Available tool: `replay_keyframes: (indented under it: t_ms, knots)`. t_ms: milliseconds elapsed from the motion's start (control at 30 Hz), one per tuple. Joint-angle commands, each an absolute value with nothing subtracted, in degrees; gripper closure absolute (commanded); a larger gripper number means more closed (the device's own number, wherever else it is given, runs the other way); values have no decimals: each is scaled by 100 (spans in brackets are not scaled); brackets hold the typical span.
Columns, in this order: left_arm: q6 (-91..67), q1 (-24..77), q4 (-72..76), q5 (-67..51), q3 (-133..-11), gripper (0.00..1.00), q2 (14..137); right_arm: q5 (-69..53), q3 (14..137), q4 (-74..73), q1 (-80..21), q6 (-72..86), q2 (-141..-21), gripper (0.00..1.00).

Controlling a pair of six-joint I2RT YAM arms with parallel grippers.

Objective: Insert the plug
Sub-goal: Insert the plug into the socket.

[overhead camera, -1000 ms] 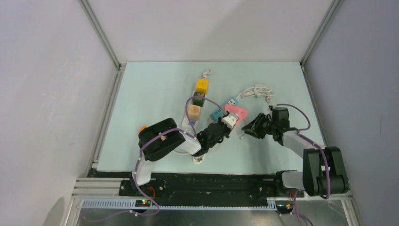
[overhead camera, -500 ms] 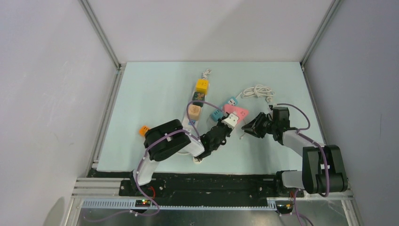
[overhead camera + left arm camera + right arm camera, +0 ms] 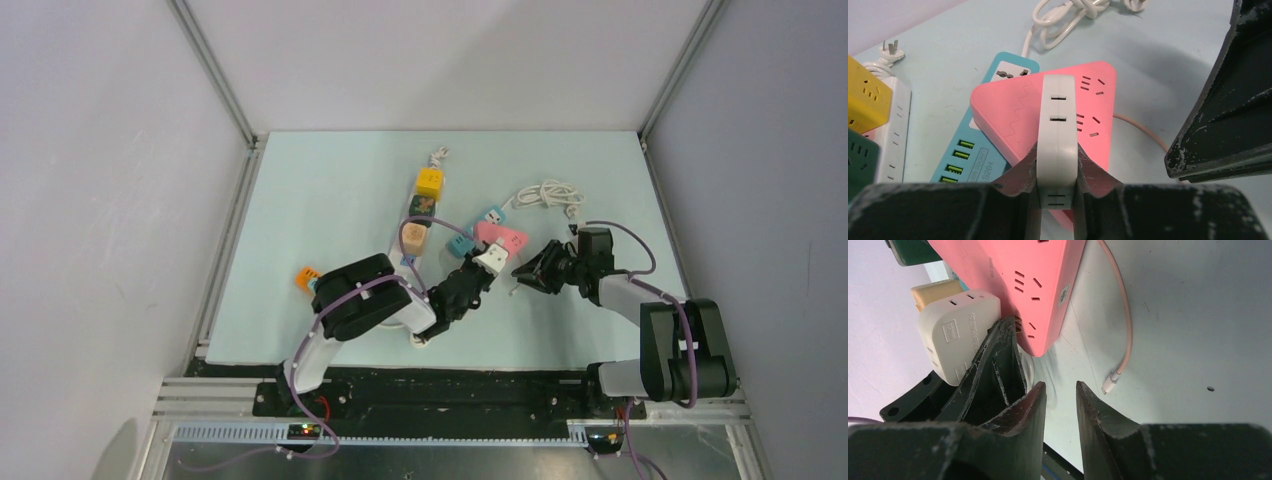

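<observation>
Left hand (image 3: 1057, 187) grips white adapter plug (image 3: 1058, 130) over pink power strip (image 3: 1013, 115). Right hand (image 3: 1060, 405) hovers just right, fingers slightly parted, holding nothing. Blue strip (image 3: 965, 150) and white cable (image 3: 1068, 12) crowd the far side on counter (image 3: 1158, 60).

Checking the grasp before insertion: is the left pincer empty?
No: in the left wrist view the left pincer is shut on the white adapter, its fingers pressed against both sides.

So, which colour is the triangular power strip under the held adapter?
Pink. The triangular power strip shows best in the left wrist view.
</observation>
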State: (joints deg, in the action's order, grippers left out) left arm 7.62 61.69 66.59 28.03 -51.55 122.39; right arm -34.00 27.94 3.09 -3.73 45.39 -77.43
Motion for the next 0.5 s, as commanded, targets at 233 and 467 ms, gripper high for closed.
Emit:
replay_keyframes:
  t_ms: [233, 467]
  knots:
    - [1313, 6117, 6843, 2606, -5063, 100, 12499, -3635, 2795, 682, -319, 4547, -7794, 67]
    - [1865, 6117, 7140, 2253, -4867, 100, 12599, -3677, 2804, 1083, -325, 4691, -7402, 45]
